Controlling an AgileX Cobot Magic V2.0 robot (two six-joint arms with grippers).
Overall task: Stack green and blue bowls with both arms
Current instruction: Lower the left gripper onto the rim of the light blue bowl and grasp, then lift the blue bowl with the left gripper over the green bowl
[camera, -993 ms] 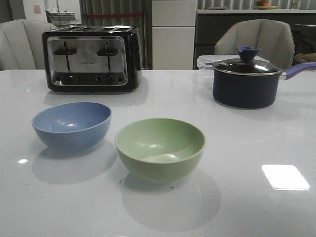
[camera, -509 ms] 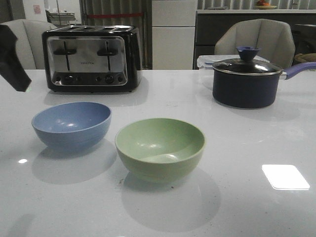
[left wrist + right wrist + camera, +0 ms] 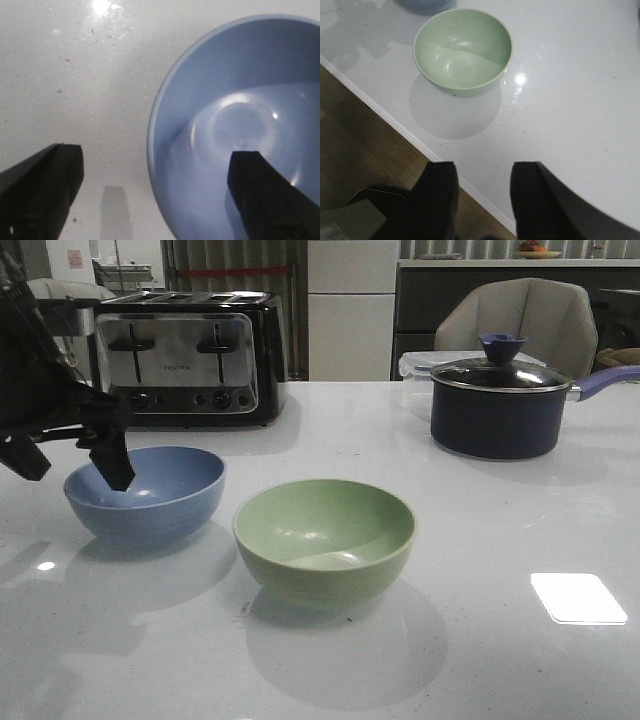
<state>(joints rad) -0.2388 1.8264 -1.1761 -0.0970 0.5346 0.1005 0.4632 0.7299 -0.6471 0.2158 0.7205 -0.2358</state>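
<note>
The blue bowl (image 3: 150, 490) stands at the left of the white table, and the green bowl (image 3: 325, 538) stands to its right, nearer the front edge. My left gripper (image 3: 75, 468) is open and straddles the blue bowl's left rim, one finger (image 3: 265, 192) over the bowl's inside (image 3: 240, 125), the other (image 3: 42, 185) outside it over the table. My right gripper (image 3: 480, 192) is open and empty, hanging over the table's front edge, well short of the green bowl (image 3: 462, 50). It does not show in the front view.
A black and chrome toaster (image 3: 185, 360) stands at the back left. A dark saucepan (image 3: 500, 405) with a blue-knobbed glass lid stands at the back right. The table's front edge (image 3: 395, 125) runs near my right gripper, with wooden floor below.
My left arm has come in from the far left and moved right and down; its open fingers now straddle the blue bowl's left rim. The bowls have not moved.
</note>
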